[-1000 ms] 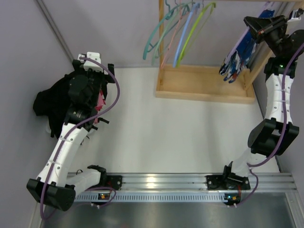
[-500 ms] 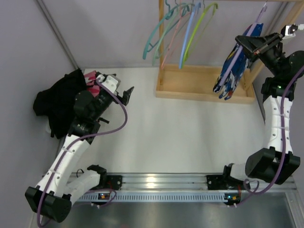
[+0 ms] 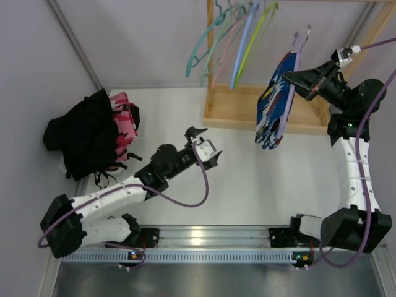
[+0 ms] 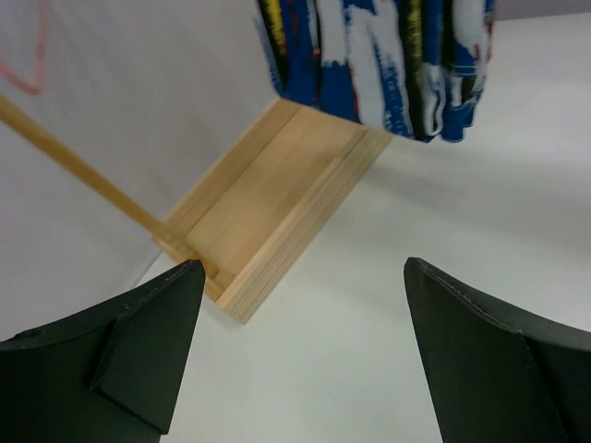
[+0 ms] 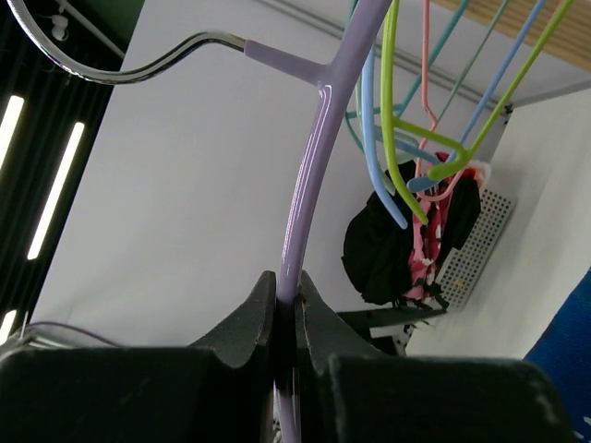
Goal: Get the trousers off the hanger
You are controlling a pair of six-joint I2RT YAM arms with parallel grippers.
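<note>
The blue-and-white trousers (image 3: pixel 275 102) hang lengthwise down, ahead of the left gripper (image 4: pixel 300 286), whose jaws are spread. The right gripper (image 5: pixel 286 309) pinches the hanger (image 5: pixel 309 185).

Blue-and-white trousers (image 3: pixel 275 99) hang on the lilac hanger (image 3: pixel 297 43); black trousers (image 3: pixel 86 139) and pink-camouflage trousers (image 3: pixel 122 120) lie heaped.

3 trousers: black pair (image 3: pixel 80 139), pink camo pair (image 3: pixel 124 120), blue-white pair (image 3: pixel 275 102). 6 hangers: teal hanger (image 3: pixel 199 51), mint green hanger, pink hanger (image 5: pixel 427 55), blue hanger (image 5: pixel 372 120), lime green hanger (image 5: pixel 386 92), lilac hanger (image 5: pixel 309 157).
</note>
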